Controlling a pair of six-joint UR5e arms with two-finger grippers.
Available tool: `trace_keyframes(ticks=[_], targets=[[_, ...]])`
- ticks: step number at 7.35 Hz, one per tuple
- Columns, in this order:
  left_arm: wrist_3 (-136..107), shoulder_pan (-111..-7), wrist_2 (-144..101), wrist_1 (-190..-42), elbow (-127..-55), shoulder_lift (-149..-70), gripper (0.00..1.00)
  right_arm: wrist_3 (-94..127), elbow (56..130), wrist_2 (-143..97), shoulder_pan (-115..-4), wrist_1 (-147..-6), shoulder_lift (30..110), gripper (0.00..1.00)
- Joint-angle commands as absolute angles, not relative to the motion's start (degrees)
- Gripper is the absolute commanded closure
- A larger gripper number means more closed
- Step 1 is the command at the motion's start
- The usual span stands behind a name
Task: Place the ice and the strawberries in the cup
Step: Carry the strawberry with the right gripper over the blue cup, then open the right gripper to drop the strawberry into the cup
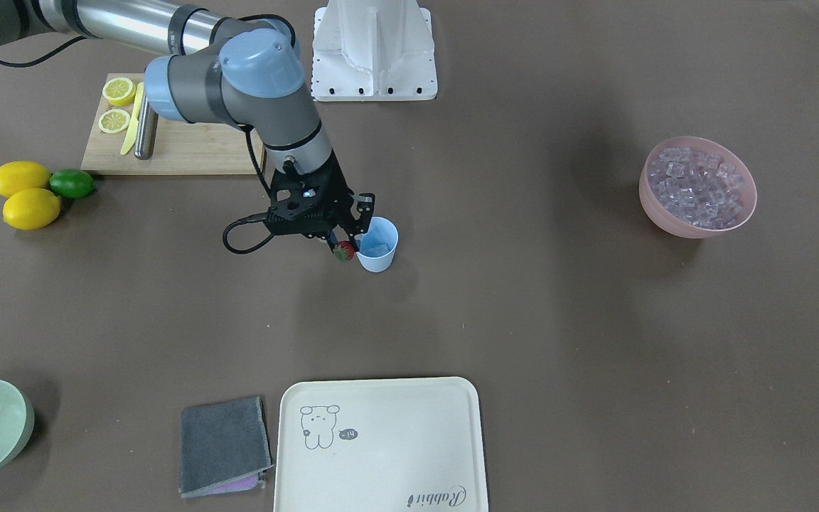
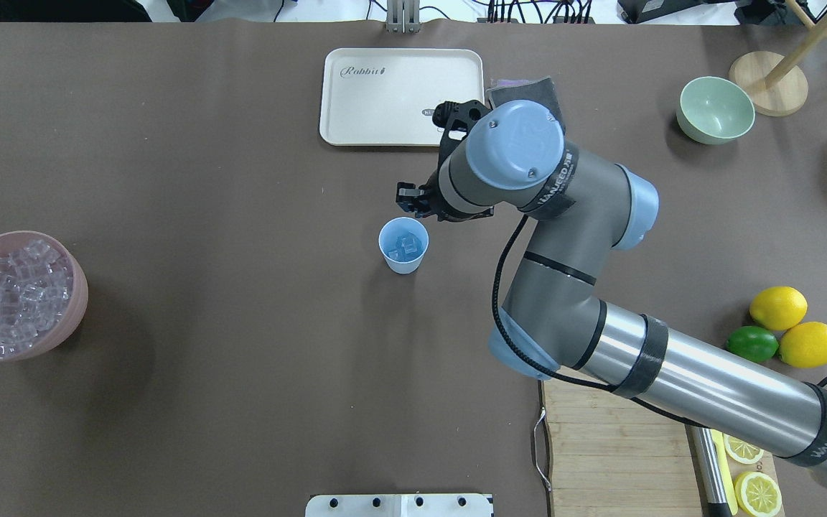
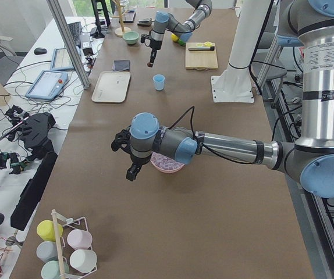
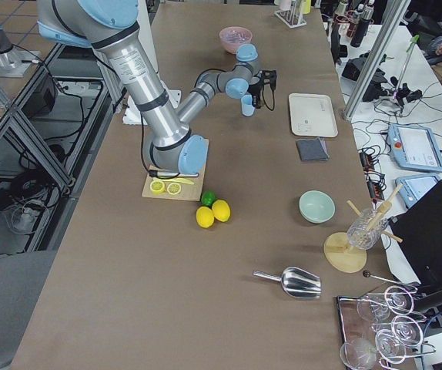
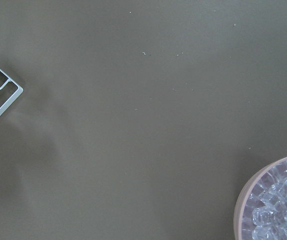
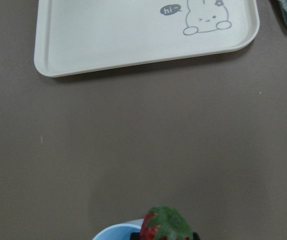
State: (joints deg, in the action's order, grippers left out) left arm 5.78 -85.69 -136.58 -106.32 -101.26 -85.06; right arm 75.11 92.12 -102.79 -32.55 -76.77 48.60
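The right gripper [image 1: 344, 247] has its fingers closed on the strawberry [image 1: 343, 251] and holds it above the table. In the front-facing view the fruit hangs at 9 o'clock of the cup [image 1: 376, 262], close to its rim; it seems not yet over the opening. Some ice cubes [image 2: 404, 248] lie in the cup, and many more fill the pink bowl [image 1: 660, 213], far away at its 2 o'clock. The left gripper [image 3: 133, 172] hovers near that bowl; whether it is open or closed I cannot tell.

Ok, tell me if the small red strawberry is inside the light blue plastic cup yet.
No, the small red strawberry sits in the right gripper's fingers, beside the light blue plastic cup.
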Motion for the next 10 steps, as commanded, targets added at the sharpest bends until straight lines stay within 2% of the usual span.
trace_keyframes(ticks=[1, 3, 4, 5, 6, 10], targets=[[6.0, -85.7, -136.6, -106.7, -101.2, -84.8, 0.01, 75.8, 91.8, -99.4, -29.4, -78.9, 46.8, 1.0], [6.0, -85.7, -136.6, -106.6, -101.0, -84.8, 0.01, 76.7, 91.7, -99.1, -28.0, -78.7, 46.8, 1.0], [6.0, -85.7, -136.6, -106.6, -100.9, -84.8, 0.01, 77.6, 91.7, -99.1, -27.9, -78.7, 46.8, 0.63], [6.0, -85.7, -136.6, -106.7, -101.0, -84.2, 0.01, 77.8, 91.7, -99.1, -27.8, -78.7, 46.8, 0.14], [6.0, -85.7, -136.6, -106.7, -101.2, -83.7, 0.01, 77.6, 92.0, -99.1, -27.8, -78.7, 46.8, 0.01], [6.1, -85.7, -136.6, -106.6, -100.2, -83.6, 0.01, 78.4, 93.9, -104.7, -30.7, -81.1, 47.9, 0.01]])
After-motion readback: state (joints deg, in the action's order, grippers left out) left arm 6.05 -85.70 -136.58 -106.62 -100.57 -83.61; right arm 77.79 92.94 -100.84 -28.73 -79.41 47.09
